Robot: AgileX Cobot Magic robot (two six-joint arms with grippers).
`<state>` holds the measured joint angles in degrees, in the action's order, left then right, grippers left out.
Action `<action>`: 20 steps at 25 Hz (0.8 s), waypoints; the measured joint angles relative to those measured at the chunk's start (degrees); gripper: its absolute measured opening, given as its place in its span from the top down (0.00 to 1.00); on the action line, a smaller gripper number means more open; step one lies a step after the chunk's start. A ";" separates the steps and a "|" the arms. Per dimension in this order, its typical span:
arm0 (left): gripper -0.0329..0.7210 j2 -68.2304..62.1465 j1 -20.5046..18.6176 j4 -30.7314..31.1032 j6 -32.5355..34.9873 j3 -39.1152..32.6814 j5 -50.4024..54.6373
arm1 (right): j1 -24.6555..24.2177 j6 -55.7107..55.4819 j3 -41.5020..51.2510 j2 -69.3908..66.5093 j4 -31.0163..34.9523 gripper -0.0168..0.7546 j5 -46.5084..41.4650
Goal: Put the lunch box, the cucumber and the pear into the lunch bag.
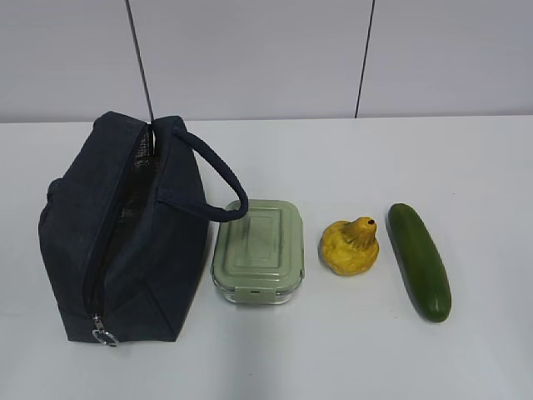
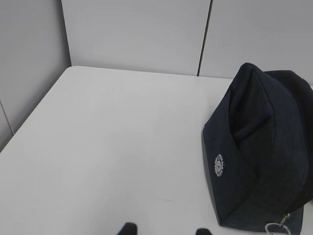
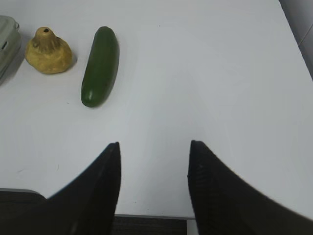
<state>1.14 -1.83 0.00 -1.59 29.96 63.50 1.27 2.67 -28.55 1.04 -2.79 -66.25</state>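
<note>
White table (image 1: 466, 167), pale panelled wall (image 1: 250, 58) behind it.

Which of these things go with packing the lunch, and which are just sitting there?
For packing: lunch bag, lunch box, pear, cucumber.
Just sitting there: nothing extra, only the white table they rest on.

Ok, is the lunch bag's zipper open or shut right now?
Open. The lunch bag gapes along its top, lining visible inside, zipper pull at the near end.
</note>
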 joint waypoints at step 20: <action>0.64 0.00 0.00 0.00 0.00 0.00 0.00 | 0.00 0.00 0.00 0.00 0.00 0.51 0.00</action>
<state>1.14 -1.83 0.00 -1.59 29.96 63.50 1.27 2.67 -28.55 1.04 -2.79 -66.25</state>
